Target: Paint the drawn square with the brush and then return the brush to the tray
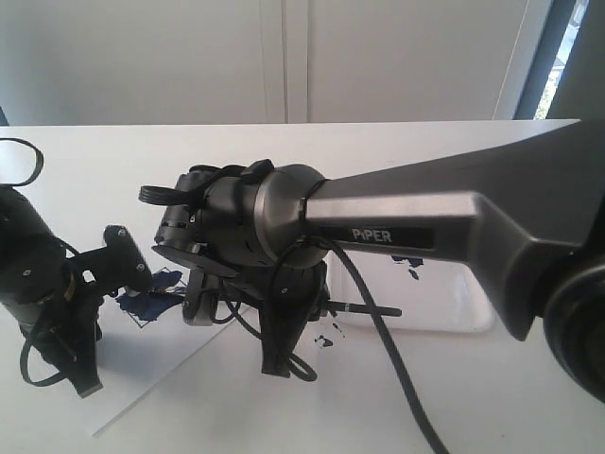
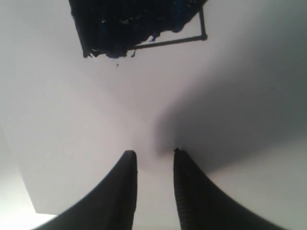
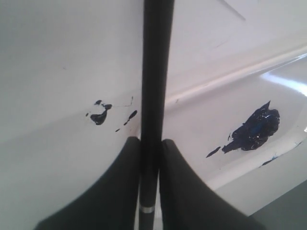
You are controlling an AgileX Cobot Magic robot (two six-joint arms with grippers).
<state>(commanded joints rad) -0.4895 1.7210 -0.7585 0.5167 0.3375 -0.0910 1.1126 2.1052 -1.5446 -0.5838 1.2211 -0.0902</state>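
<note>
My right gripper point(image 3: 151, 141) is shut on the brush point(image 3: 152, 72), whose black handle runs straight out between the jaws; the bristle tip is hidden. In the exterior view the brush handle point(image 1: 371, 310) sticks out to the right from under the right wrist, towards the tray point(image 1: 473, 326). The tray rim point(image 3: 230, 76) and its dark blue paint blob point(image 3: 254, 129) lie beside the handle. The drawn square point(image 1: 151, 303), smeared with dark blue paint, sits on the white paper at the left. My left gripper point(image 2: 154, 153) stands open and empty over the paper, short of the drawn square point(image 2: 139, 24).
Blue paint spatters point(image 3: 100, 115) mark the white table beside the tray, also seen as paint spatters point(image 1: 326, 336) under the right wrist. The white paper sheet point(image 1: 170, 369) lies askew at the front left. The right arm point(image 1: 425, 227) crosses the middle, and a black cable point(image 1: 388, 359) hangs from it.
</note>
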